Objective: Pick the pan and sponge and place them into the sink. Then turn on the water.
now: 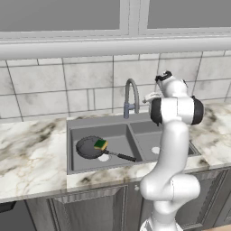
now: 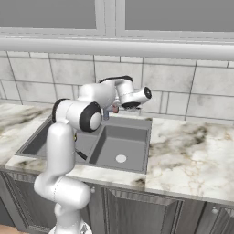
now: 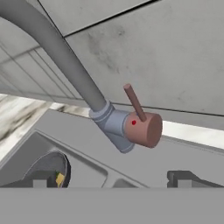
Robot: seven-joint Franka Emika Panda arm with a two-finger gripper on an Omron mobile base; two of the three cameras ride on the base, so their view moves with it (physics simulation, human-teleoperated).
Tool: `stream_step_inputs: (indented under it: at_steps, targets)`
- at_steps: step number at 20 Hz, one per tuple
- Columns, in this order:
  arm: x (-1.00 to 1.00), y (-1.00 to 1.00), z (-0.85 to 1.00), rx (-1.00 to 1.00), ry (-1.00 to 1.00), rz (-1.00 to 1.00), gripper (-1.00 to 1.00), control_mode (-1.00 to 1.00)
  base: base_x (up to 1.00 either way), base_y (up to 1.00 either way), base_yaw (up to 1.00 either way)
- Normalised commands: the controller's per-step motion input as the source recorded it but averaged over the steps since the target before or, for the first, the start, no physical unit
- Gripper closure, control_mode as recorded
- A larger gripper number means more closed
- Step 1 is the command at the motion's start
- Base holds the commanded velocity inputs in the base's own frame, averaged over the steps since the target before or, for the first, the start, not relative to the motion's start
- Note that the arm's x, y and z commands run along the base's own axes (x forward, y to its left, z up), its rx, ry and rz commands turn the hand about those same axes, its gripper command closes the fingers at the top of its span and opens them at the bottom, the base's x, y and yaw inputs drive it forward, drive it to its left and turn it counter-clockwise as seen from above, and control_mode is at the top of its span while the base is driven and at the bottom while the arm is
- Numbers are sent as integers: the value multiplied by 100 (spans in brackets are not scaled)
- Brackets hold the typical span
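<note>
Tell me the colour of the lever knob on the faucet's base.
Reddish-brown: the round knob with its thin lever on the arched grey metal faucet, clearest in the hand view.

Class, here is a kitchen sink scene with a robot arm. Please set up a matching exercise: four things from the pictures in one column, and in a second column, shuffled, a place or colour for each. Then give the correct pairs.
Column one:
1. pan
2. sponge
3. faucet
4. faucet handle

Column two:
A. green over yellow, lying on the pan
B. reddish-brown knob with a thin lever
C. in the left basin of the sink, handle pointing toward the divider
D. arched grey spout behind the divider

Pairs: 1-C, 2-A, 3-D, 4-B
</note>
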Motion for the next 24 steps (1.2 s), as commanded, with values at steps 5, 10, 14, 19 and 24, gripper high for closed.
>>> stream_step_inputs:
  at_steps: [5, 10, 14, 19, 24]
  targets:
    - [36, 0, -1, 0, 0, 0, -100, -100, 0, 0, 0]
    - [28, 1, -5, 2, 0, 0, -100, -100, 0, 0, 0]
    - [31, 3, -11, 1, 0, 0, -100, -100, 0, 0, 0]
    - [26, 7, -17, 2, 0, 0, -100, -100, 0, 0, 0]
    - [24, 7, -23, 1, 0, 0, -100, -100, 0, 0, 0]
